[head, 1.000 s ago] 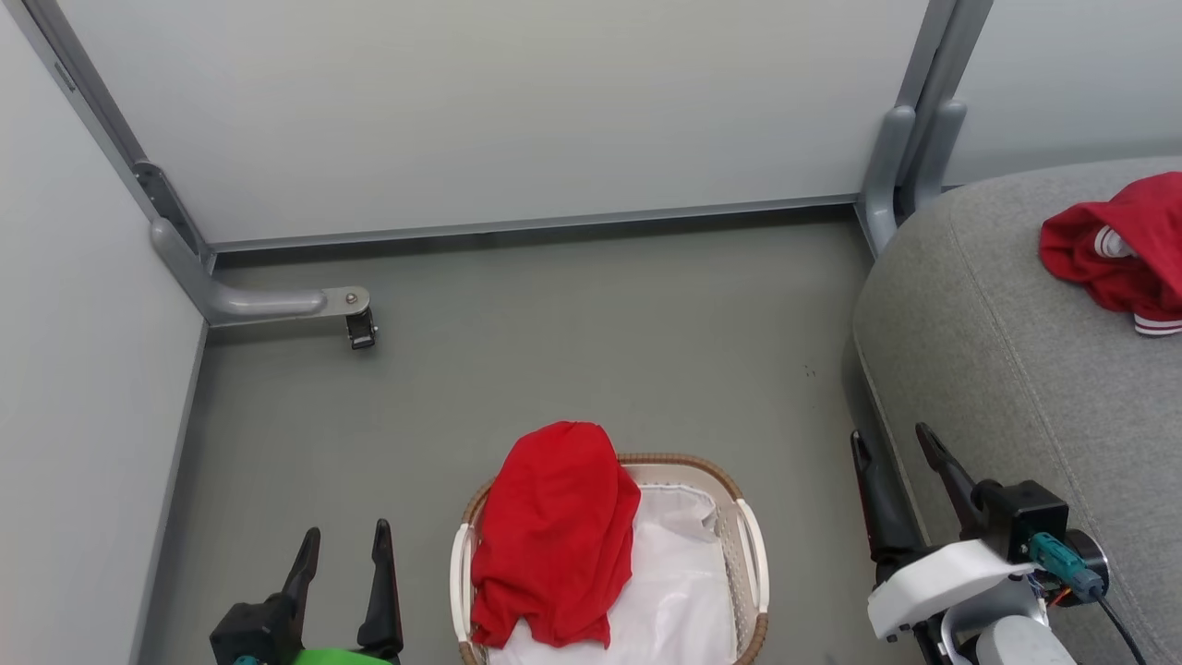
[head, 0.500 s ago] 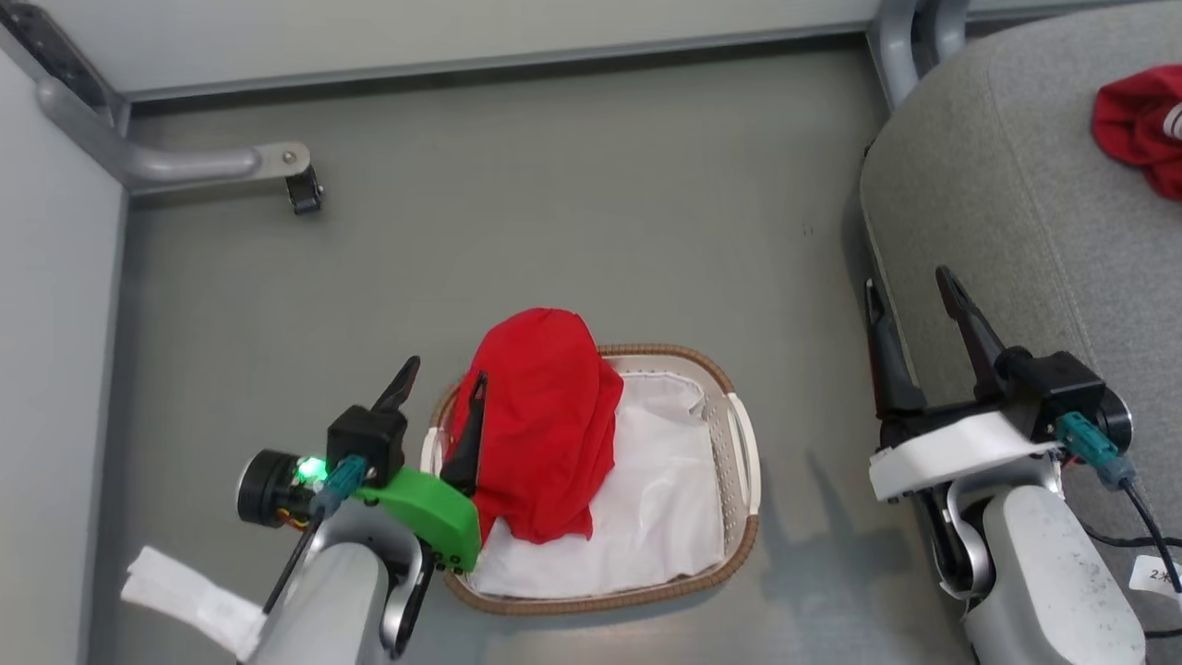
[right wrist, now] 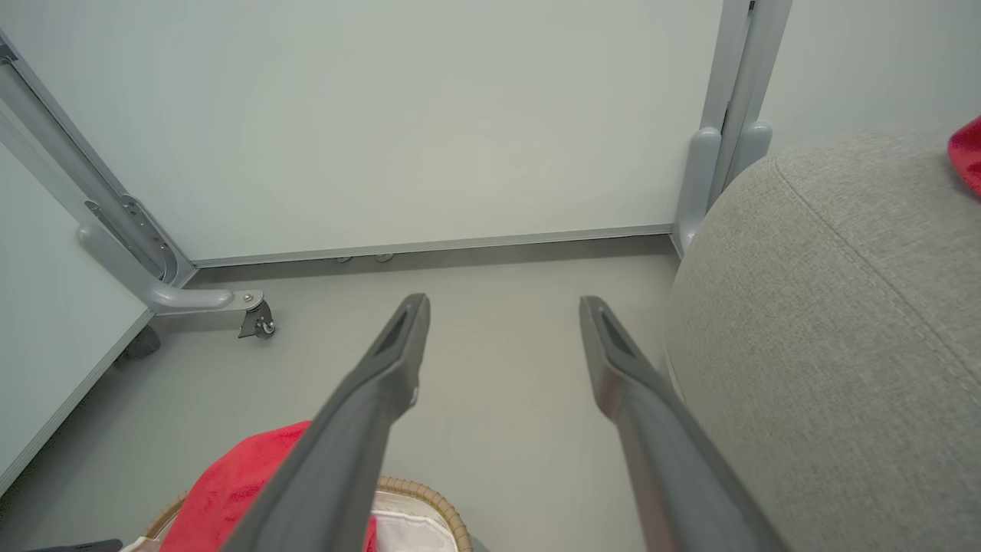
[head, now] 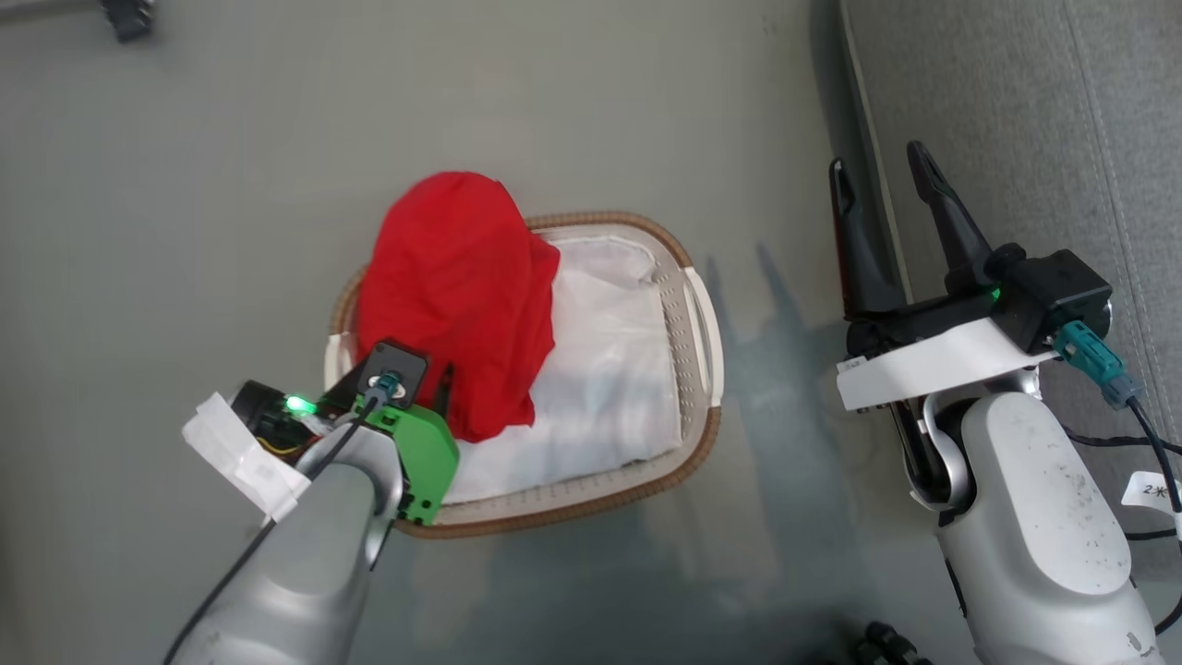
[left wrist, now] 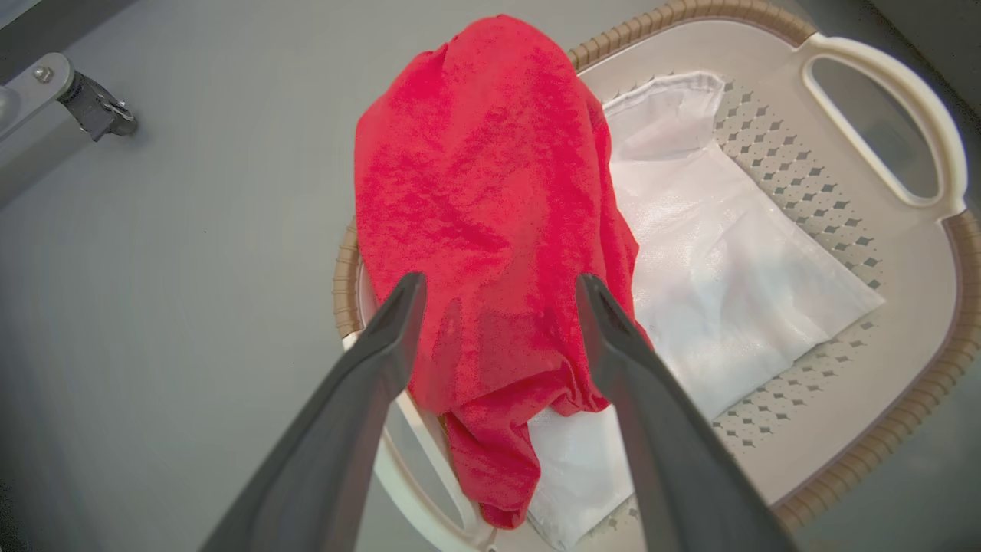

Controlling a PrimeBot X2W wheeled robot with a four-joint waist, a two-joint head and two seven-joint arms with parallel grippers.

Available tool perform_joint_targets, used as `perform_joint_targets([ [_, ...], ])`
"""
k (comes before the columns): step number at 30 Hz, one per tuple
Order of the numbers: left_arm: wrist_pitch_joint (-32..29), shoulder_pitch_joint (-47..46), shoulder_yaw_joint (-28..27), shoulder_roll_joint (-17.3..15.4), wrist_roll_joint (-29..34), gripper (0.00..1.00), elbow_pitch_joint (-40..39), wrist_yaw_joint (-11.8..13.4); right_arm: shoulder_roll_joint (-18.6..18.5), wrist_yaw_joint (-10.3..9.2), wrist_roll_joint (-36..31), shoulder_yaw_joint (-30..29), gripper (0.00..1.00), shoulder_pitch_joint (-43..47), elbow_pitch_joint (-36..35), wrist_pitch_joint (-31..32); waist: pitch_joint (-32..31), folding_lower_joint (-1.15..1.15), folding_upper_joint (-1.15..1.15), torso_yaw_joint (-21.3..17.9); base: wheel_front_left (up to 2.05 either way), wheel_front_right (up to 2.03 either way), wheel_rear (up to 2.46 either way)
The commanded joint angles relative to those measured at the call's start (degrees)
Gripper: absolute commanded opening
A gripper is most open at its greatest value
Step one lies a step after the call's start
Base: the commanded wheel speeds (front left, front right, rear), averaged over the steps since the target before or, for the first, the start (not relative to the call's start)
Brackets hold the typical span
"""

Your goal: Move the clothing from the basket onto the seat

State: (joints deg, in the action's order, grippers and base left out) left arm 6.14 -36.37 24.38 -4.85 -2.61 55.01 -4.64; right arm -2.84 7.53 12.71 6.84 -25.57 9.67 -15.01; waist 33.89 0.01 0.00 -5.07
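Plain red soft fabric garment is in the small oval white perforated plastic basket with a brown woven rim. It is bunched over the half on the robot's left, and its humped far end covers the rim there. White cloth liner lies bare in the other half, and the garment's near edge rests on it. Basket stands on the grey floor, near the seat but apart from it.

Left hand: 2 long dark fingers spread wide, pointing down at the garment's near end. In the left wrist view 1 finger shows on each side of the fabric. Nothing is pinched, and I cannot tell if the tips touch the cloth. Its green wrist housing hangs over the basket's near-left rim.

Right hand: 2 fingers spread, empty, well apart from the basket. It is just beside the rounded edge of the large grey fabric-upholstered seat cushion, which has a stitched seam running along it.

A sliver of second red fabric lies on the seat's top at the edge of the right wrist view. Too little shows to tell its trim.

Behind stands a pale wall panel and a grey metal frame foot with 1 small black caster on the floor.
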Motion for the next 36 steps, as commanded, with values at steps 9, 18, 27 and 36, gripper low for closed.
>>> perform_joint_targets([
  [9, -0.8, -8.0, 0.8, -3.1, 2.2, 1.0, 9.4, 5.2, -0.1, -0.08, 2.1, 1.9, 1.0, -2.6, -1.0, -0.3, 10.3, -0.01, 0.0, -7.1, 0.0, 0.0, 0.0],
  [18, -1.6, -11.8, 1.0, -3.1, 2.0, 1.0, 14.2, 8.6, -0.1, -0.08, 3.5, 2.6, 1.0, -3.6, -1.0, -0.3, 11.9, -0.01, 0.0, -7.7, 0.0, 0.0, 0.0],
  [27, -3.0, -12.6, 1.9, -3.3, 1.5, 0.0, 16.6, 9.3, -0.1, -0.07, 4.1, 2.8, 1.0, -4.0, -0.7, -0.3, 12.1, -0.01, 0.0, -8.0, 0.0, 0.0, 0.0],
  [36, 0.7, -11.2, 3.3, -1.1, 0.8, 0.0, 16.6, 7.6, -0.1, -0.07, 3.4, 1.9, 1.0, -3.1, 0.5, -0.3, 9.4, -0.01, 0.0, -6.9, 0.0, 0.0, 0.0],
])
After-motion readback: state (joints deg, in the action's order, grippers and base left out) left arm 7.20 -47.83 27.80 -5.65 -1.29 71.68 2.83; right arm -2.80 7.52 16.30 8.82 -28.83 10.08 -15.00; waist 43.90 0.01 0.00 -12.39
